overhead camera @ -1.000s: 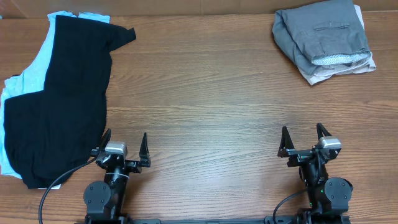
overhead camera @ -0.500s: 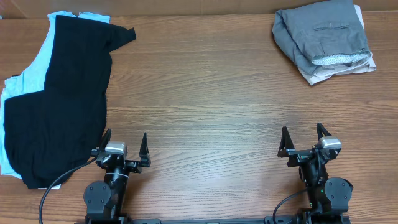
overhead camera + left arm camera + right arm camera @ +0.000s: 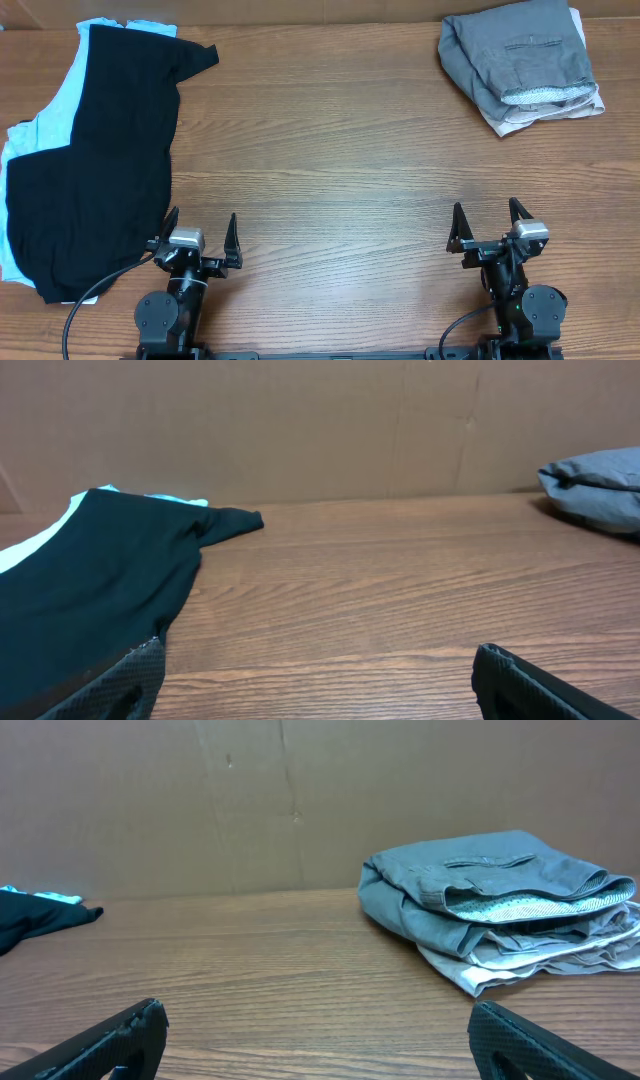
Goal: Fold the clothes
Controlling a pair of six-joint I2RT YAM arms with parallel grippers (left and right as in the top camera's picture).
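Grey shorts (image 3: pixel 515 50), one pair, atop perhaps one beige pair (image 3: pixel 530 958); one black T-shirt (image 3: pixel 90 170); left gripper (image 3: pixel 202 216), right gripper (image 3: pixel 485 206) spread.

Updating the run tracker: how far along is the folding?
Done: the grey shorts lie folded at the far right, stacked on the beige shorts. In hand: nothing; the left gripper and right gripper are open and empty on the near side. Left: likely nothing for the shorts; the black T-shirt lies spread over a light-blue garment, unfolded.
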